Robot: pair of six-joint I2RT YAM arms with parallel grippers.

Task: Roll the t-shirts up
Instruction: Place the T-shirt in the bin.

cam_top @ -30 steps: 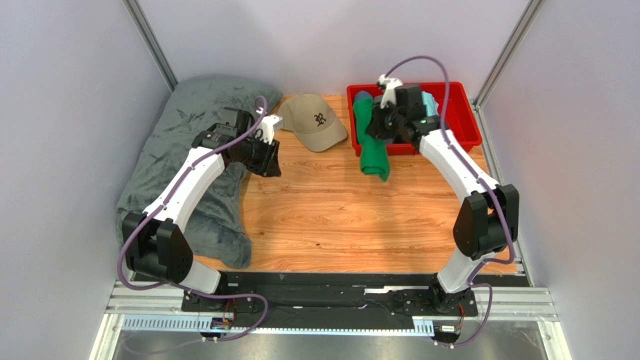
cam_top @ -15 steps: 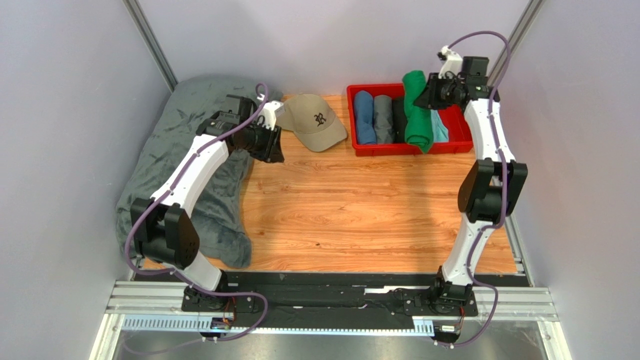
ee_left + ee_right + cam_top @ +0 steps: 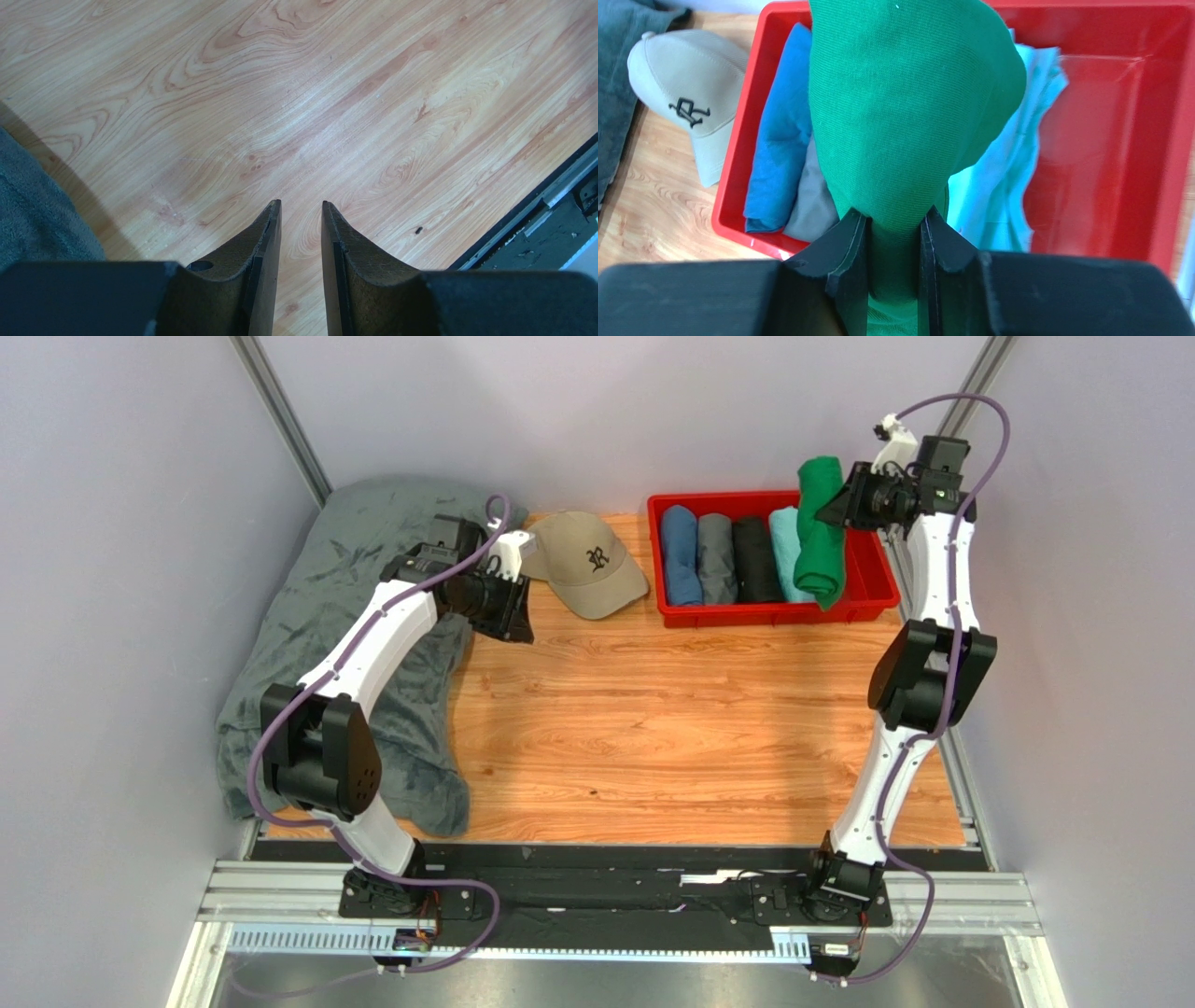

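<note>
Your right gripper [image 3: 894, 225] clamps the green tee [image 3: 913, 105], which hangs above the right end of the red bin [image 3: 881, 598] at upper right. Below it lie the blue tee [image 3: 682, 553], grey tee [image 3: 717, 557], black tee [image 3: 753, 557] and aqua tee [image 3: 784, 543]. The cap [image 3: 589, 560] and blanket [image 3: 337, 616] sit to the left. Your left gripper [image 3: 300, 210], fingers narrowly apart, holds nothing over the table [image 3: 351, 105].

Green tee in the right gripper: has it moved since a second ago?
Yes. The green tee, clamped in the right gripper, has gone rightward along the red bin, from draping over its left front edge to hanging over its right end.
</note>
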